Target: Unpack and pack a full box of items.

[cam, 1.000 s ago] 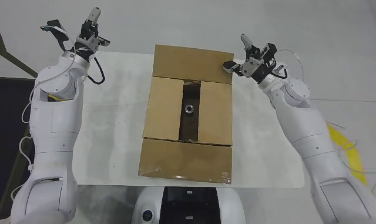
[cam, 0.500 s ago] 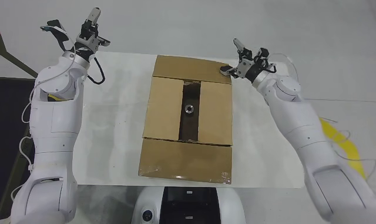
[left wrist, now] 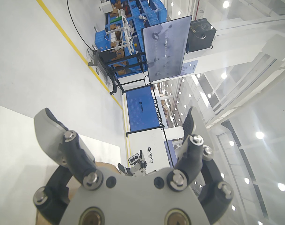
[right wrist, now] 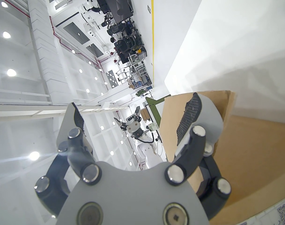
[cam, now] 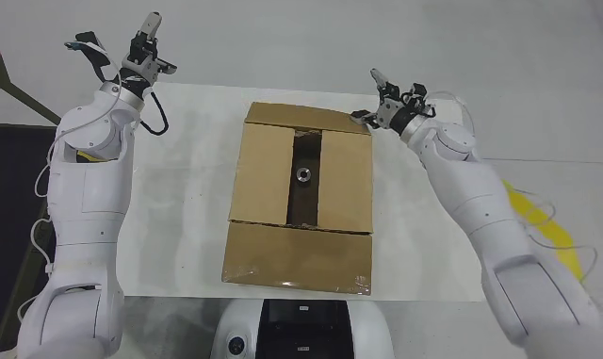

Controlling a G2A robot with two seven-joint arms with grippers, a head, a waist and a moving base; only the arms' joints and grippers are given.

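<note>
Swung inward, my right gripper, jaws apart and empty, sits at the corner of the box's far flap, whose long axis runs toward 9 o'clock.

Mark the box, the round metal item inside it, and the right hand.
box [cam: 297,255], top view, near flap.
round metal item [cam: 301,174], top view, its centre.
right hand [right wrist: 134,105], right wrist view, midway between fingertips.

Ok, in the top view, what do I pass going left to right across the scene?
left gripper, open → cardboard box, in the middle → right gripper, open, at the box's far right corner.
</note>
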